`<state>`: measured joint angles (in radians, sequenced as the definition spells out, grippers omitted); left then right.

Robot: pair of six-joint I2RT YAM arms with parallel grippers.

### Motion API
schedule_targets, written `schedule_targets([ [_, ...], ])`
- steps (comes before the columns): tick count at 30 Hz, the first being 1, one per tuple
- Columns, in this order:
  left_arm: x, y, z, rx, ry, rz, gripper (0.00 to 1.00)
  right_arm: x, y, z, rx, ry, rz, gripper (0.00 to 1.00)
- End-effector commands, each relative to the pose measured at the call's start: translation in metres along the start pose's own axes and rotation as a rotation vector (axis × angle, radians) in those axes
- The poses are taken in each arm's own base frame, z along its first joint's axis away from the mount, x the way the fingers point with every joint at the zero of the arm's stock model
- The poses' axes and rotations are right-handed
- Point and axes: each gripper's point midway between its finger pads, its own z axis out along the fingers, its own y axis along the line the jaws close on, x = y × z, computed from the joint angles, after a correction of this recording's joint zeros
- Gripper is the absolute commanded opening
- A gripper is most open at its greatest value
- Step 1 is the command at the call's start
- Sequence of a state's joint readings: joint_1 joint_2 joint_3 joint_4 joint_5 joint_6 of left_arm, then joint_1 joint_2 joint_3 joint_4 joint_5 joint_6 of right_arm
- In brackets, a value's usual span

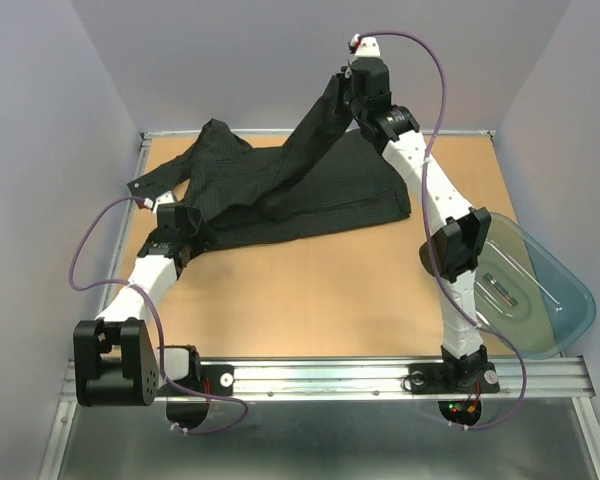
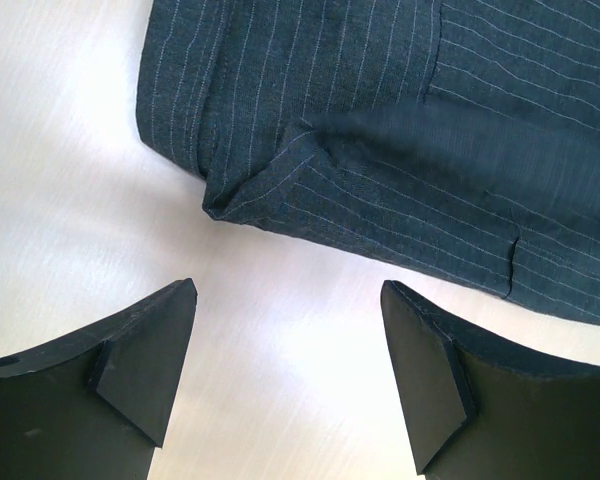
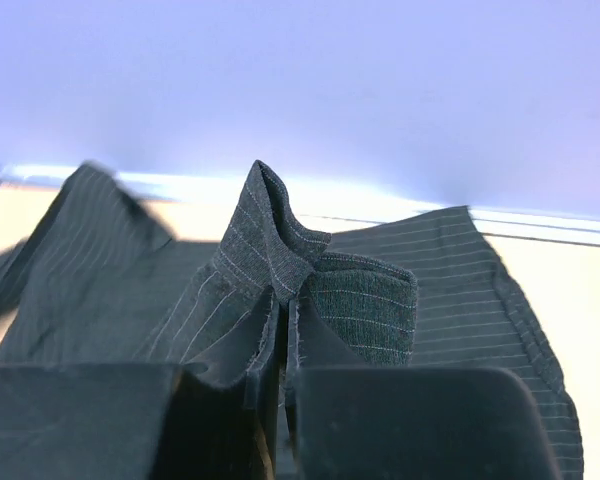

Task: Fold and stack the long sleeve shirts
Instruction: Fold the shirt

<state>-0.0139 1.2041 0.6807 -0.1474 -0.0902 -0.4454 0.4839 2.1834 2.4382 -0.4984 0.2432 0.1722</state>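
Right gripper (image 3: 280, 375) pinches the black pinstriped shirt (image 1: 320, 190) aloft; left gripper (image 2: 288, 292), jaws wide, hovers beside a cloth corner it should pin flat first.

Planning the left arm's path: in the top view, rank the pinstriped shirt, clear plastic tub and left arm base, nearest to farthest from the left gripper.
1. pinstriped shirt, just ahead of left gripper.
2. left arm base, near-left corner.
3. clear plastic tub, far right.

The black pinstriped shirt (image 1: 280, 190) lies rumpled across the far tabletop, one part, perhaps a sleeve, lifted.
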Motion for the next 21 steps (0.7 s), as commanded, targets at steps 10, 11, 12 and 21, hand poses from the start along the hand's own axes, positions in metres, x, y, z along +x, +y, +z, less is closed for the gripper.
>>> schedule_targets([
  [10,0.012,-0.013,0.006,0.052,0.066,0.019,0.86,-0.018,-0.044,0.050,0.184,-0.245,0.102,0.16],
  [11,0.011,-0.015,0.005,0.057,0.066,0.019,0.86,-0.016,-0.043,0.053,0.174,-0.246,0.095,0.16],
  [12,0.010,-0.017,0.004,0.063,0.065,0.015,0.86,-0.015,-0.042,0.054,0.165,-0.245,0.089,0.16],
  [21,-0.013,-0.091,-0.010,0.274,0.053,-0.002,0.85,0.000,0.009,0.056,-0.136,-0.213,0.013,0.16],
])
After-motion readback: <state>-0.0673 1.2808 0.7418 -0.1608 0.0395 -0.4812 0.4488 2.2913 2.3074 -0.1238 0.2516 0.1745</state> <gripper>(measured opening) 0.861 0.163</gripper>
